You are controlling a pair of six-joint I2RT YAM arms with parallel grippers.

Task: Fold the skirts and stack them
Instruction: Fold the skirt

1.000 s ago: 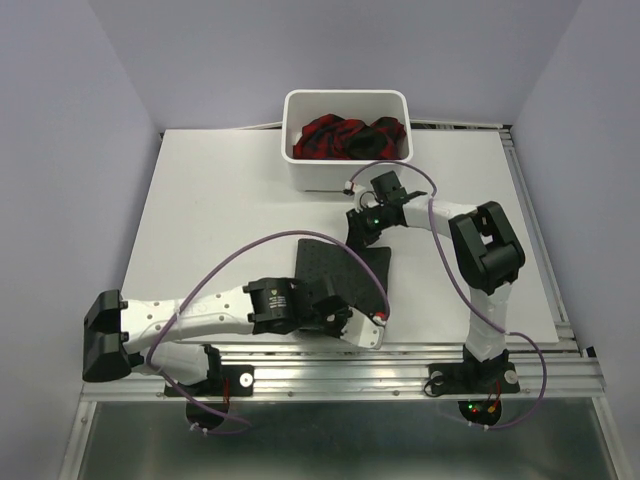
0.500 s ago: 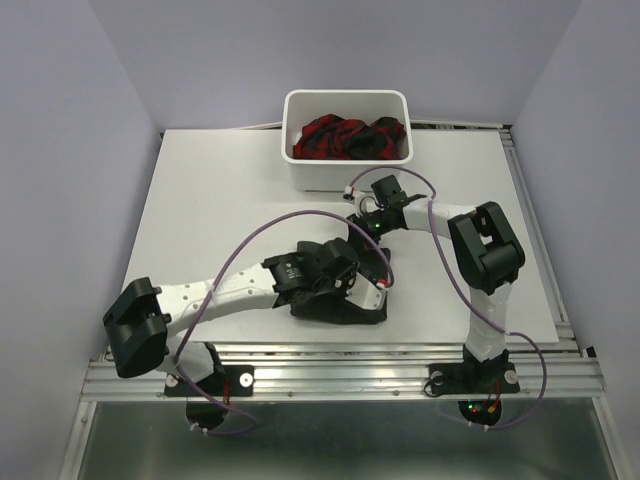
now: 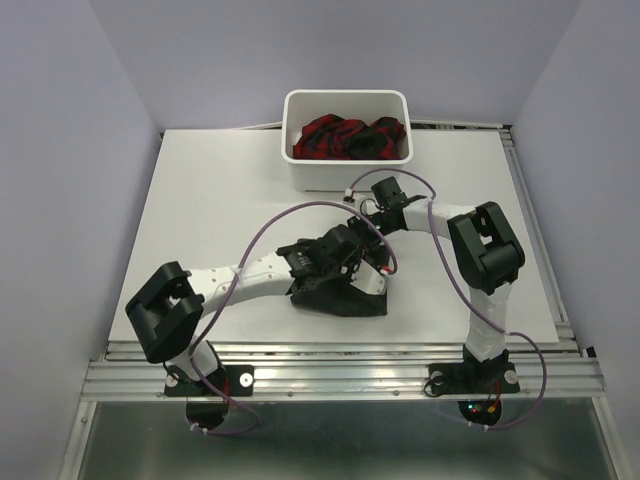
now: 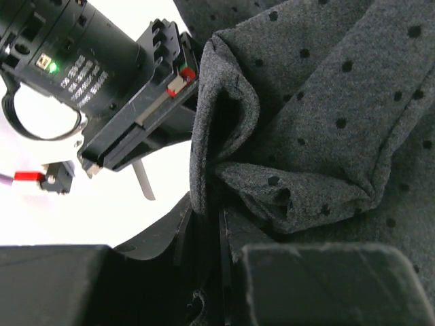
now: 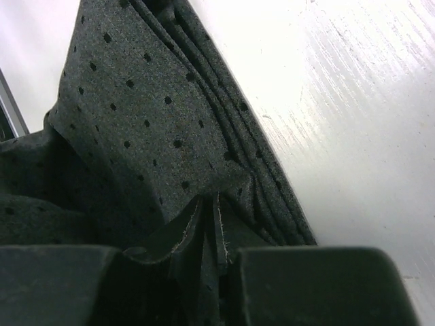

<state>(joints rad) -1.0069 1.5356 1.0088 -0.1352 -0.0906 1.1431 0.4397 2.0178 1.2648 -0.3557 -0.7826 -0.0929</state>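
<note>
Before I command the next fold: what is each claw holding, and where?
Both pinch the grey dotted skirt: the left claw a bunched fold of cloth, the right claw the skirt's layered folded edge.

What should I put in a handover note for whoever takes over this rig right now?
Left end effector: shut on a bunched fold of the grey dotted skirt.
Right end effector: shut on the same skirt's edge.
Grey dotted skirt: on the table near the front edge, partly folded, held between the two arms.
Red plaid skirt: crumpled in the white tub at the back.
Done: fold of the grey dotted skirt begun, not finished.
Left: finish and flatten that fold, take out and fold the red plaid skirt, stack the two.
</note>
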